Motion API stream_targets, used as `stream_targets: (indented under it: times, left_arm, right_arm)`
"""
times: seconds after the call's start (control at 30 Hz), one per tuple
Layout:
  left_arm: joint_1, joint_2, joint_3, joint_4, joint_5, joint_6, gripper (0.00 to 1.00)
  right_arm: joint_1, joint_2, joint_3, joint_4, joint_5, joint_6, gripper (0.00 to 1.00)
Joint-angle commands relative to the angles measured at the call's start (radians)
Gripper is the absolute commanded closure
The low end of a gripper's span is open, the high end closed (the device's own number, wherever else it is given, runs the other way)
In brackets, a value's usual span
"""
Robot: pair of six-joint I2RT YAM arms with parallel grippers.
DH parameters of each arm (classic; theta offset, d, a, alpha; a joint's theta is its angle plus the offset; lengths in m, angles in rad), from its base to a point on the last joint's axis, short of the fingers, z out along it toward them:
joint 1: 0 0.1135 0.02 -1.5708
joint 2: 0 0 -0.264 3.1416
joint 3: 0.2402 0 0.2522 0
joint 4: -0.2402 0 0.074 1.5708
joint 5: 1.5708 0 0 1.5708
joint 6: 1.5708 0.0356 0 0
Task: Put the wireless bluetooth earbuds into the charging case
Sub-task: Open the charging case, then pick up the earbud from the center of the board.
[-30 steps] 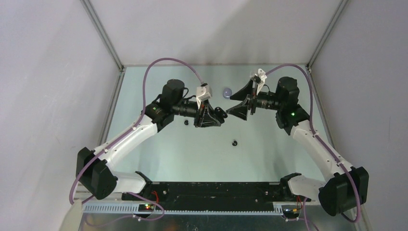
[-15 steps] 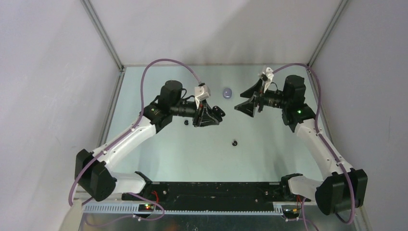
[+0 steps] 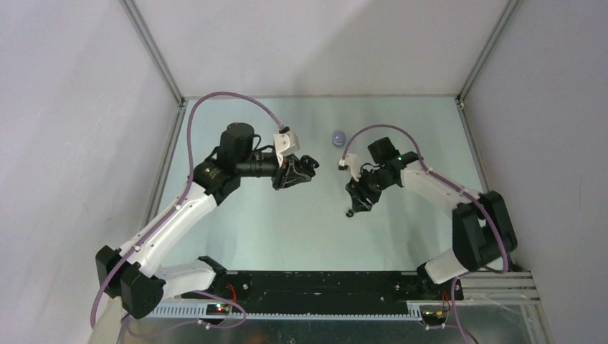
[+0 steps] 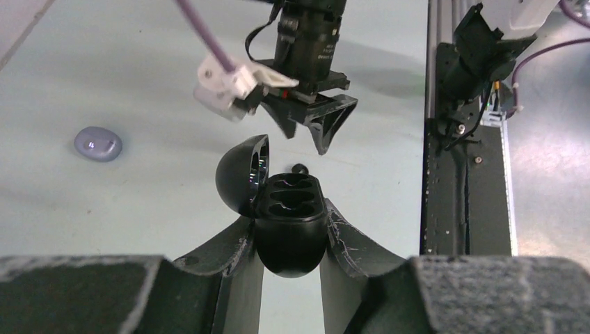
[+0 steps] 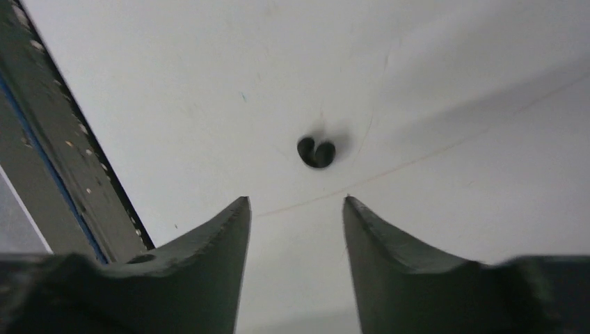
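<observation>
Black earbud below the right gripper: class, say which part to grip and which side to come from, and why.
Come from straight above: the black earbud lies alone on the flat table, clear all round. Probably pinch the rounded body at its middle, one finger of the right gripper on each side.

**Setting:** robotics lab test cell.
**Surface** (image 3: 301, 229): bare pale green sheet.
**Around the surface:** plain grey wall panels (image 3: 72, 143) set in aluminium posts (image 3: 152, 50).
**At the surface's near edge:** black mounting rail (image 3: 323, 283), slotted cable duct (image 3: 301, 309), two white arms (image 3: 172, 218) trailing purple cables (image 3: 229, 94).
</observation>
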Motion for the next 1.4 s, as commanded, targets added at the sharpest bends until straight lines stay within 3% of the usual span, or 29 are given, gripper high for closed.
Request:
stream_targets:
  times: [0.0, 0.57, 0.77, 0.9, 1.37]
  left_arm:
    - [0.004, -0.037, -0.004, -0.060, -0.026, 0.103, 0.96]
    - [0.004, -0.086, -0.076, 0.014, -0.004, 0.076, 0.94]
    - [0.003, -0.060, -0.055, 0.008, 0.007, 0.070, 0.94]
    - [0.003, -0.053, -0.047, 0.004, 0.010, 0.069, 0.94]
    - [0.003, -0.046, -0.047, 0.001, 0.009, 0.072, 0.94]
  right_arm:
    - [0.003, 0.106, 0.054, -0.150, 0.162, -0.033, 0.48]
    - [0.027, 0.270, 0.084, -0.129, 0.074, 0.015, 0.62]
    - [0.027, 0.357, 0.142, -0.106, 0.093, 0.105, 0.76]
    - [0.039, 0.385, 0.167, -0.092, 0.084, 0.172, 0.80]
    - [0.051, 0.464, 0.325, -0.013, 0.125, 0.263, 0.80]
